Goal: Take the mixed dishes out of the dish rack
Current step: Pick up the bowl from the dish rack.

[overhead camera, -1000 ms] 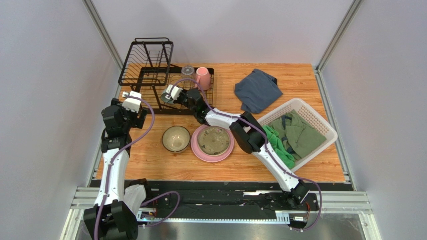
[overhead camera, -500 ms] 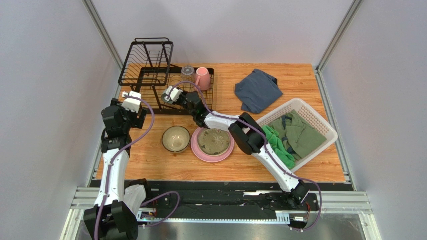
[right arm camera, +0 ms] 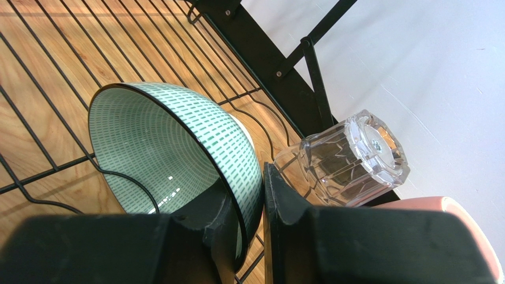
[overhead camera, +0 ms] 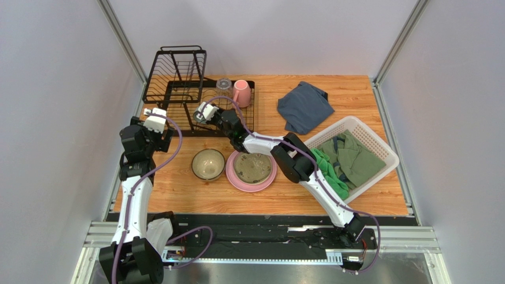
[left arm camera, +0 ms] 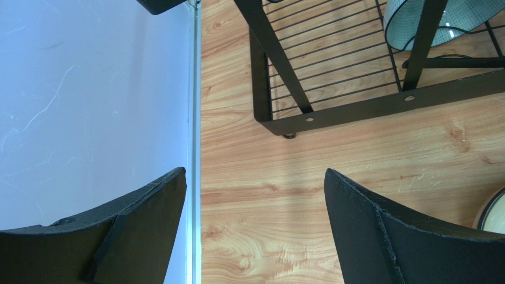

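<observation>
The black wire dish rack (overhead camera: 176,74) stands at the table's back left. My right gripper (overhead camera: 205,110) reaches into its flat tray, shut on the rim of the pale teal bowl (right arm camera: 172,139), one finger inside and one outside; in the right wrist view the gripper (right arm camera: 252,183) pinches the bowl's wall. A clear glass tumbler (right arm camera: 355,157) and a pink mug (right arm camera: 456,216) stand just beyond it, at the rack's back (overhead camera: 223,84) (overhead camera: 240,92). On the table lie the pink plate (overhead camera: 233,177) carrying the cream plate (overhead camera: 252,166), and the tan-olive bowl (overhead camera: 208,164). My left gripper (overhead camera: 155,119) hangs open and empty (left arm camera: 255,195) by the rack's front-left corner (left arm camera: 355,109).
A white lattice basket (overhead camera: 372,134) of green clothes sits at the right. A folded grey-blue cloth (overhead camera: 304,106) lies at the back right. The table's left edge rail (left arm camera: 194,118) and the wall run right beside the left gripper.
The right gripper's jaws have closed the last bit onto the teal bowl's rim, and the rack has shifted slightly. The left arm has not moved.
</observation>
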### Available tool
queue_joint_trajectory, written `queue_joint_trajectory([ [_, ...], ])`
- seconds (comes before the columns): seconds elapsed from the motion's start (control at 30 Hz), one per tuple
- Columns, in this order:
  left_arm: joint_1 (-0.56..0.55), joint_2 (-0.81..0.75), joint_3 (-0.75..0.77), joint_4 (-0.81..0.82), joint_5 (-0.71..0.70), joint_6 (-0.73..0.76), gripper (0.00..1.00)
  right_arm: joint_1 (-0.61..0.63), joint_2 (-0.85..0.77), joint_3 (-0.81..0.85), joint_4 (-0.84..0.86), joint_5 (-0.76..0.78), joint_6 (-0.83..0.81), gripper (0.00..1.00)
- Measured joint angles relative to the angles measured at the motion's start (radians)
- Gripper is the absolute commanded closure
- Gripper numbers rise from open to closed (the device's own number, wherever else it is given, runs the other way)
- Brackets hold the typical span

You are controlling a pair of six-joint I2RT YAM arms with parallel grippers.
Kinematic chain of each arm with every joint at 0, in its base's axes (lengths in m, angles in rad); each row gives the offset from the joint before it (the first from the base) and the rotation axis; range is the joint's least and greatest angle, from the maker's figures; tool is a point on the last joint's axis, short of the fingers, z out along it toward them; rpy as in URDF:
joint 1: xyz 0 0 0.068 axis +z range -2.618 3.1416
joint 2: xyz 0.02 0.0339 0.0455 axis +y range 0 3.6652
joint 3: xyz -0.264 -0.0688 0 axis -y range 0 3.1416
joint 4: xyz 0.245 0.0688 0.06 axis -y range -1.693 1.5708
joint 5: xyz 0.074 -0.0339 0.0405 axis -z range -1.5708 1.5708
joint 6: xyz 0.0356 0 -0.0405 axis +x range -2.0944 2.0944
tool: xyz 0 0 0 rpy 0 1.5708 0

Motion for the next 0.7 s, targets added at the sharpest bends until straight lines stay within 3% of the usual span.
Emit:
queue_joint_trajectory([
  [0.7,0.001,0.023,0.0,0.001,-0.023,0.002,0.07,-0.029,0.0,0.01,-0.019,-0.042,0.095,1.0],
])
